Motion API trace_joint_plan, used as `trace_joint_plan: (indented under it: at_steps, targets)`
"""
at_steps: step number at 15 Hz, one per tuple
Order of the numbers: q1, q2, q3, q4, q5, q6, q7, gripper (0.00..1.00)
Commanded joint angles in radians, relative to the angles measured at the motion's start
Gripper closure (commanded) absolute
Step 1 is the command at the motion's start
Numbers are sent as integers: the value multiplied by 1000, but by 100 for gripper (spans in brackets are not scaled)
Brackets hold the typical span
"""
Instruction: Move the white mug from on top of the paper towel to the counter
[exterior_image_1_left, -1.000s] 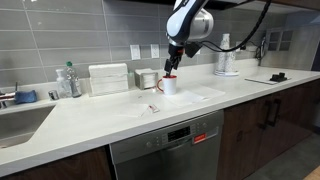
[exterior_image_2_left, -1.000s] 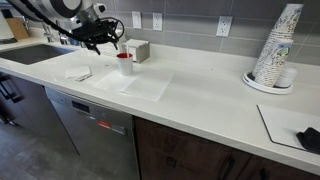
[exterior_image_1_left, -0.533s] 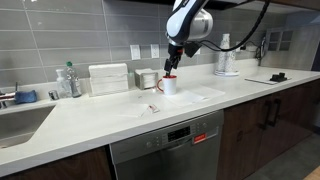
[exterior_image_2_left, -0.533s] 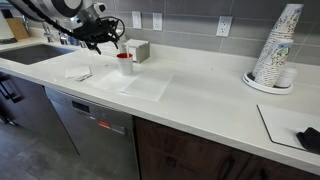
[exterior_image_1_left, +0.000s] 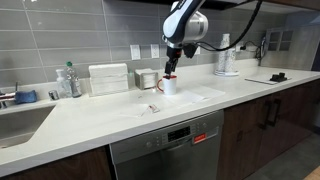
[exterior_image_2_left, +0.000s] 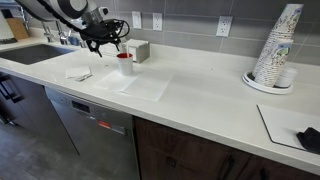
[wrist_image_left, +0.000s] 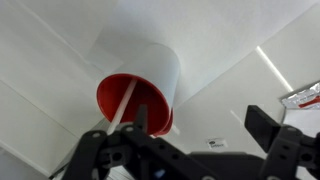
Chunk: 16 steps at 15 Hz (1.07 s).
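White mug (exterior_image_2_left: 124, 65) upright, long axis vertical, red mouth up. It stands at the far edge of the paper towel (exterior_image_2_left: 145, 86), as far as the faint sheet outline allows. Bare counter (exterior_image_2_left: 212, 102) lies only partly round it. End effector (wrist_image_left: 200, 128) above and off to one side of the mug, pointing down, spread wide, holding nothing. Wrist view: mug at 10 o'clock from the midpoint between the fingers. One finger crosses the rim at the mouth's 5 o'clock and the other stands clear outside, so it looks set to pinch the wall, by my judgement only. Contents: red interior with one thin pale streak across it; a stick, not glare. No liquid discernible.
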<state>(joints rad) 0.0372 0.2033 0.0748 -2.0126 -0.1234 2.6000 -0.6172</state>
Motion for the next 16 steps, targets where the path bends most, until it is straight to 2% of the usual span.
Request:
trace_joint_plan:
  at_steps: [1,8,13,15,16]
  targets:
    - [-21,54,14,76,-1,-76,-61,0]
    - [-40,140,36,186,26,-132,-206,0]
    - [-48,200,50,246,32,-141,-248,0]
    - [-50,217,52,265,35,-162,-252,18]
    - [-51,225,52,274,36,-171,-253,34]
